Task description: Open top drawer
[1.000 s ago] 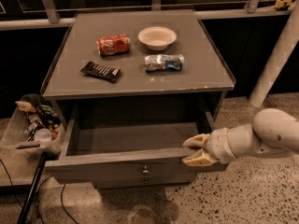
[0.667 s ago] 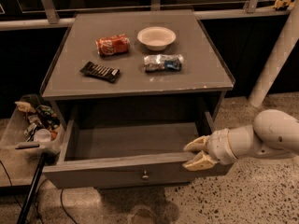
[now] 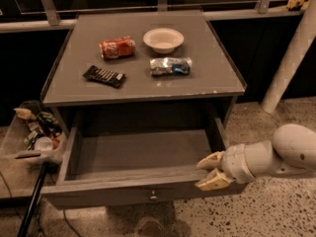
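The top drawer [image 3: 138,194] of the grey cabinet stands pulled far out toward me, its deep grey inside bare. A small round metal knob [image 3: 153,197] sits at the centre of its front panel. My gripper [image 3: 208,171] is at the drawer's right front corner, its two pale fingers closed on the front panel's top edge. It holds the panel's edge. The arm reaches in from the right. The lower drawers are hidden under the open one.
On the cabinet top [image 3: 69,90] lie a red can [image 3: 117,47], a white bowl [image 3: 163,38], a dark snack bar [image 3: 103,76] and a silver-blue packet [image 3: 170,66]. A clear bin of clutter [image 3: 34,132] stands left. A white post [image 3: 291,53] rises at the right.
The drawer has come a little farther out toward me. My gripper has stayed at its right front corner and moved with it.
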Tool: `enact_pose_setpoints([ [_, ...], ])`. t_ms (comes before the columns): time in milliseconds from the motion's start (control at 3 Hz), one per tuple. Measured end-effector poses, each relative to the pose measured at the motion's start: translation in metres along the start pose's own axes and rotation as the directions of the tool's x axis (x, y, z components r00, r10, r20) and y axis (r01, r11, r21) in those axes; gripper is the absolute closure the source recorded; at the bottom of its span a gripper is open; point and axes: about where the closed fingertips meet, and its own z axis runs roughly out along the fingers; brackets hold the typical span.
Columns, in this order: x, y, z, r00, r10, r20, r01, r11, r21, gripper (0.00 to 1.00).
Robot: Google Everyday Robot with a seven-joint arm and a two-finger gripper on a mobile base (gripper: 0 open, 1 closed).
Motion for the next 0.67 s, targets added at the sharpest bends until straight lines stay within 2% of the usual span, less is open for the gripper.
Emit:
enact_pose_setpoints([
  [333, 0.004, 0.009, -0.003, 1.000, 0.012, -0.003, -0.012, 0.9999, 0.007, 1.00],
  [667, 0.001, 0.020, -0.008, 1.000, -0.004, -0.006, 0.004, 0.9998, 0.017, 1.00],
])
